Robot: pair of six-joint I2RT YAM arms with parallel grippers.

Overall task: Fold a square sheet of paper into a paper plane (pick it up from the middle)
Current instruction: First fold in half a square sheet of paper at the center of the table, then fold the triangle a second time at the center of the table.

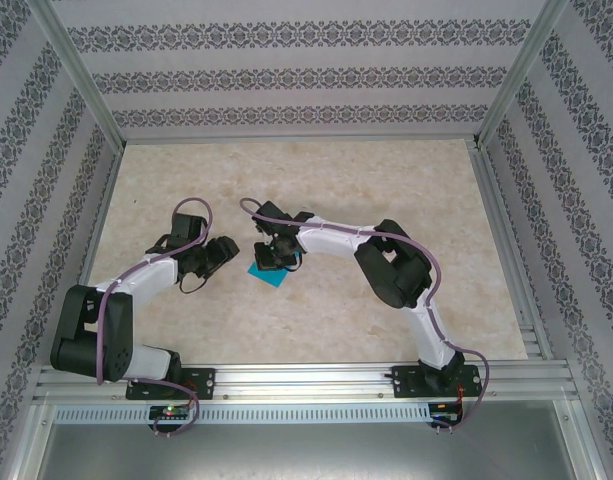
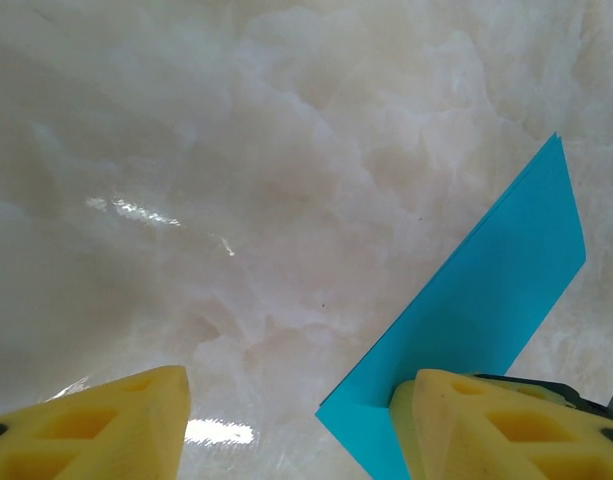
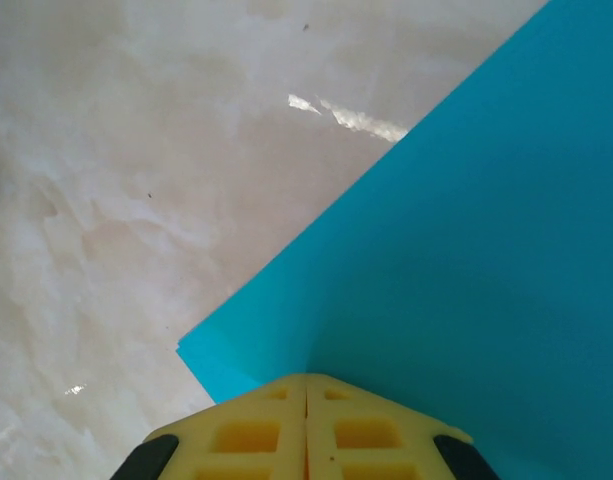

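Lying near the middle of the marble-patterned worktop (image 1: pixel 406 190) in the top view, the square sheet of paper (image 1: pixel 268 273) is sitting cornerwise, one corner pointing toward the bottom of the frame. In the left wrist view the paper is showing as a narrow band, its long axis running from bottom centre to a sharp tip at upper right. The left pincer (image 1: pixel 226 253) is standing spread just left of the sheet. The right pincer (image 3: pixel 306 385) is pressed together with its tips resting against the paper, which is filling the right of that frame. Whether any paper is caught between them I cannot tell.
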